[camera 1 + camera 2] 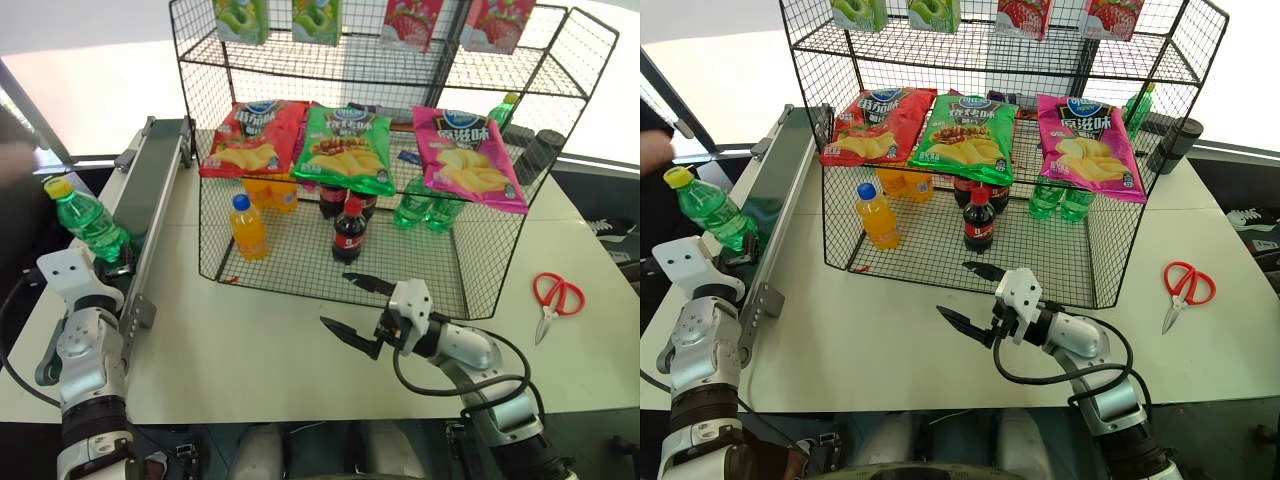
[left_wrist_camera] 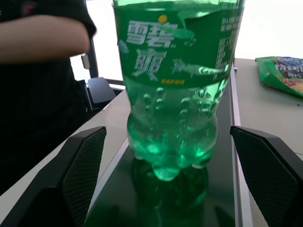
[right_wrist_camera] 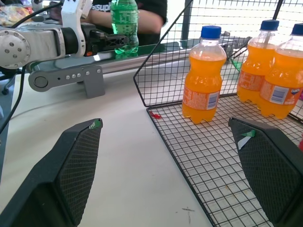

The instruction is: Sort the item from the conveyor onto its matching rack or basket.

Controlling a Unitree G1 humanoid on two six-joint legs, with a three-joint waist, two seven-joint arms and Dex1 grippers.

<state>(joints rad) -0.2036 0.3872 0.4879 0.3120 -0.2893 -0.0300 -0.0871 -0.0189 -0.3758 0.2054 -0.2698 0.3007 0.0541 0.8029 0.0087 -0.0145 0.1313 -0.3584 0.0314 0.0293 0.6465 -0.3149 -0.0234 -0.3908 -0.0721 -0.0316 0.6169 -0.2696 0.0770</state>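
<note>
**Two open grippers, bottle on the belt**

We see the black wire rack [image 1: 400,150] on the desk [image 1: 250,340]. The green bottle [image 1: 88,222] stands on the conveyor [image 1: 160,190], between our left gripper's [image 2: 165,184] wide fingers. Our right gripper [image 1: 348,305] gapes empty.

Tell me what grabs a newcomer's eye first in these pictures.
The black wire rack at the table's middle and back dominates, with red, green and pink chip bags on its middle shelf and orange, cola and green bottles below. On the conveyor along the table's left edge, a green soda bottle stands between the left gripper's open jaws.
</note>
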